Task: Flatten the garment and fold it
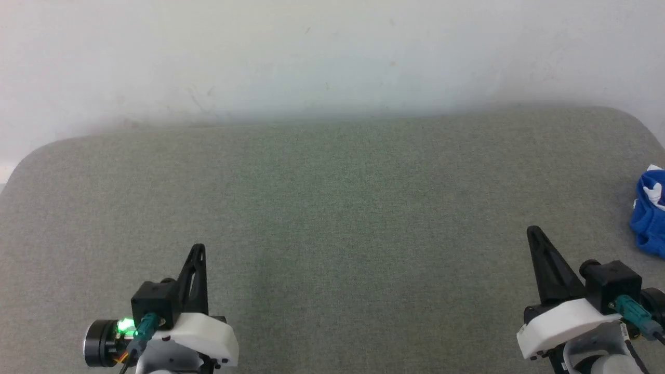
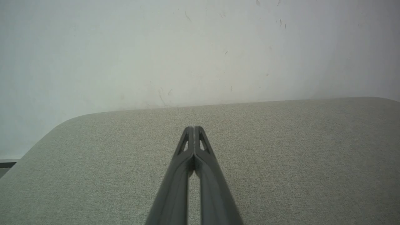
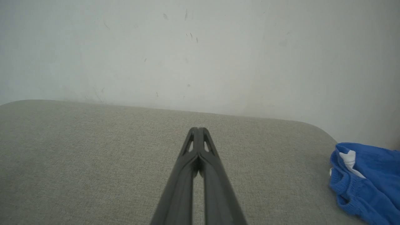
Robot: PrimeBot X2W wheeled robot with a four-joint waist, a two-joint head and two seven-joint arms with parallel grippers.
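Left tool point(image 1: 198, 250) and right tool point(image 1: 533, 232) are pinched closed.

Grey-green fabric pad point(image 1: 332, 208) spreading wide before me, far corners rounding off; white wall point(image 1: 332, 52) rising just behind its far edge, showing faint scuffs and specks.

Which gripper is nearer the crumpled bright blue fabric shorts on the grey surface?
Right. The right gripper sits a short way left of the crumpled bright blue shorts, not touching; the left gripper is far across the grey cloth surface.

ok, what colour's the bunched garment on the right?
The garment is bright blue with a white patch; it shows best in the right wrist view.
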